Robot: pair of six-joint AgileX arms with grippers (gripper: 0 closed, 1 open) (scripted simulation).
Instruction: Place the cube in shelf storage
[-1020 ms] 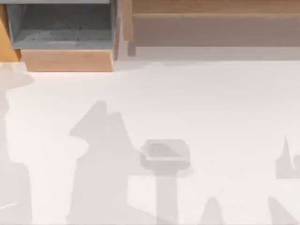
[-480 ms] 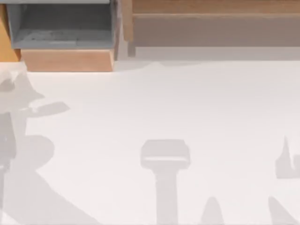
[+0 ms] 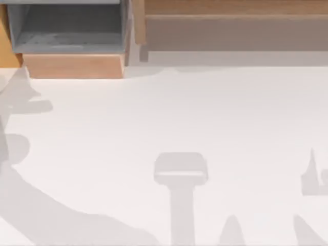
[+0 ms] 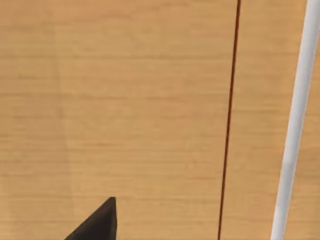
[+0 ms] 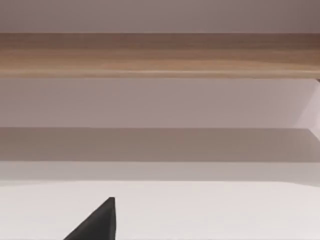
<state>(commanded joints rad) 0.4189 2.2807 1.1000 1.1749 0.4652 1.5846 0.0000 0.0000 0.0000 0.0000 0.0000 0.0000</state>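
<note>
Shelf storage (image 3: 236, 25): long brown wooden unit along the far edge of the white table (image 3: 205, 113), on the top view's right, its horizontal boards running sideways and its darker front facing the open tabletop. Grey-lined box (image 3: 66, 31): stands just beside the shelf storage, to its left in the top view, with a pale wood front board on the table side. Shadows: a T-shaped grey shadow (image 3: 180, 169) lies on the table well in front of the shelf storage, and a broader curved shadow (image 3: 31, 205) sweeps across the table's near left corner, far from the shelf. Right gripper (image 5: 97, 222): we see one dark tip of it in the right wrist view, over the white table and facing the shelf storage (image 5: 160, 55), whose wooden board spans the view above a shaded recess; whether it is open or closed we cannot tell. Left gripper (image 4: 97, 222): we see one dark tip of it against a pale wood surface (image 4: 125, 100) crossed by a thin dark red line (image 4: 229, 125) and a white strip (image 4: 295, 125); its state we cannot tell, nor how it stands relative to the shelf storage. Cube: position we cannot tell.
</note>
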